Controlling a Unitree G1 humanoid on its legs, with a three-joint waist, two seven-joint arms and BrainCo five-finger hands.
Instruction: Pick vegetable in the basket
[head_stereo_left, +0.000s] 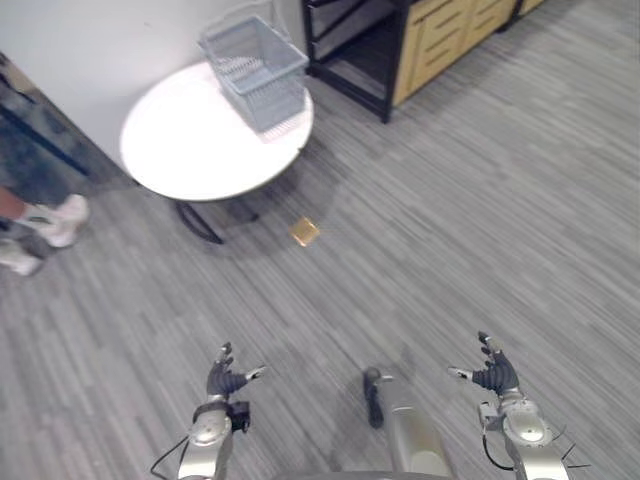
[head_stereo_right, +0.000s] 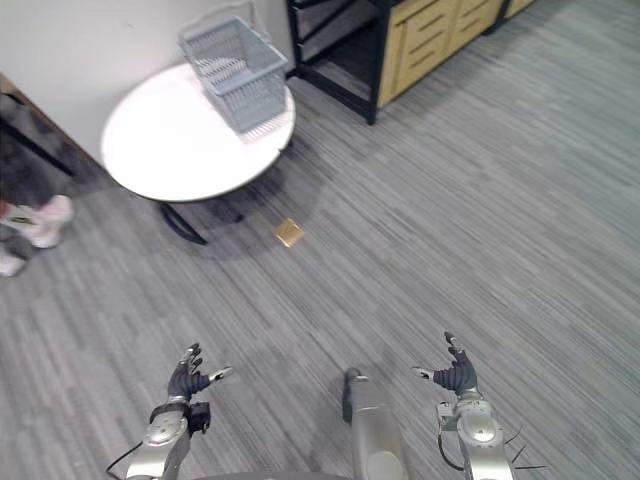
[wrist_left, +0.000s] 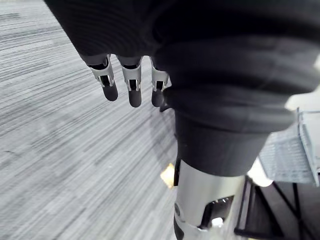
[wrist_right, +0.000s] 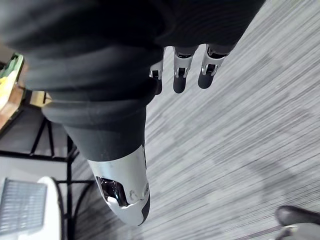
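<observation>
— What's the right hand (wrist_right: 150, 50) doing?
— Fingers (wrist_right: 181, 82) straight and relaxed above the grey striped floor (wrist_right: 240, 150), holding nothing.
— And farther off?
— A grey basket (wrist_right: 22, 205) on a white round table (wrist_right: 54, 197), near a black frame (wrist_right: 40, 156).

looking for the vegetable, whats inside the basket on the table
Only bare mesh shows inside the grey basket on the round table; its near wall covers part of its bottom, so something low could hide.

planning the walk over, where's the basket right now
In the eye views, the grey basket stands on the round white table, at its far right edge, ahead of the robot and to its left.
</observation>
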